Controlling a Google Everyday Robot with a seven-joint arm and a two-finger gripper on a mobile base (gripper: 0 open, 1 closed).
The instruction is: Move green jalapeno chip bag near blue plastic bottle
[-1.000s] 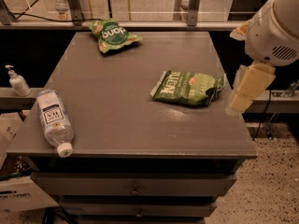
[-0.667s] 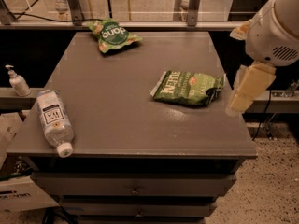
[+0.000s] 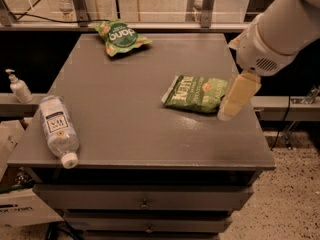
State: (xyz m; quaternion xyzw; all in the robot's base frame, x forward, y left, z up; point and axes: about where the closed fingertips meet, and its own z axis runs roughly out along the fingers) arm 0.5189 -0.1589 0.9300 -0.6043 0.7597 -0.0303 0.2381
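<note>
Where crinkled green jalapeno chip bag (image 3: 195,93) lies, blocky gripper (image 3: 227,113) beside, state unclear

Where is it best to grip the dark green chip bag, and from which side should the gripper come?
Probably from above, pinching the puffed middle of the chip bag across its shorter width. It lies flat on the table, so a side approach would find little to catch. The gripper hangs just right of the bag, beside its right end, so the move is short.
</note>
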